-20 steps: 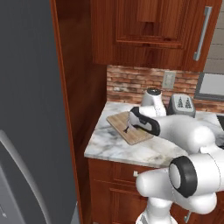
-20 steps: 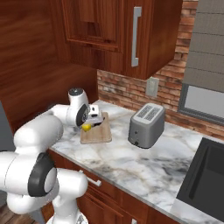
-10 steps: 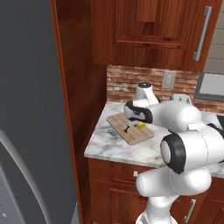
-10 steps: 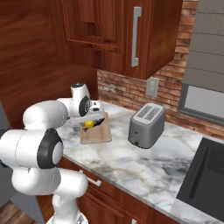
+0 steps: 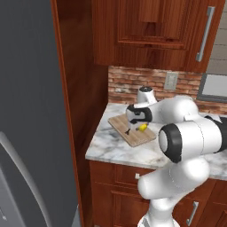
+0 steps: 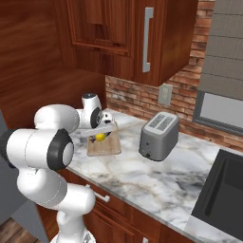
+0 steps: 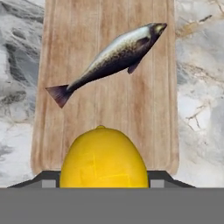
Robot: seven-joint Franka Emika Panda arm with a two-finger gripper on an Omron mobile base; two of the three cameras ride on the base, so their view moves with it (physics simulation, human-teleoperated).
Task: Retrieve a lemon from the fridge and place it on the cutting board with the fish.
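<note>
The lemon (image 7: 103, 158) is seen right between the gripper (image 7: 104, 177) tips in the hand view, w/ the board (image 7: 107, 87) just ahead and below, and the fish (image 7: 109, 57) lying diagonally on the board further out from the pincer. Jaws are held partly apart w/ the lemon between them; a clamp on it is judged likely, but actual contact can't be confirmed, as the tips are mostly hidden behind the fruit. In the left base view the gripper (image 5: 135, 126) is poised over the board (image 5: 128, 128) w/ the lemon (image 5: 142, 127) at its tip; the same is shown in the right base view, lemon (image 6: 100, 137) above the board (image 6: 107, 146). Fetching from the fridge (image 5: 26, 111) appears done. Left, as judged: lemon to be lowered onto the board beside the fish, then released and the arm pulled clear.
</note>
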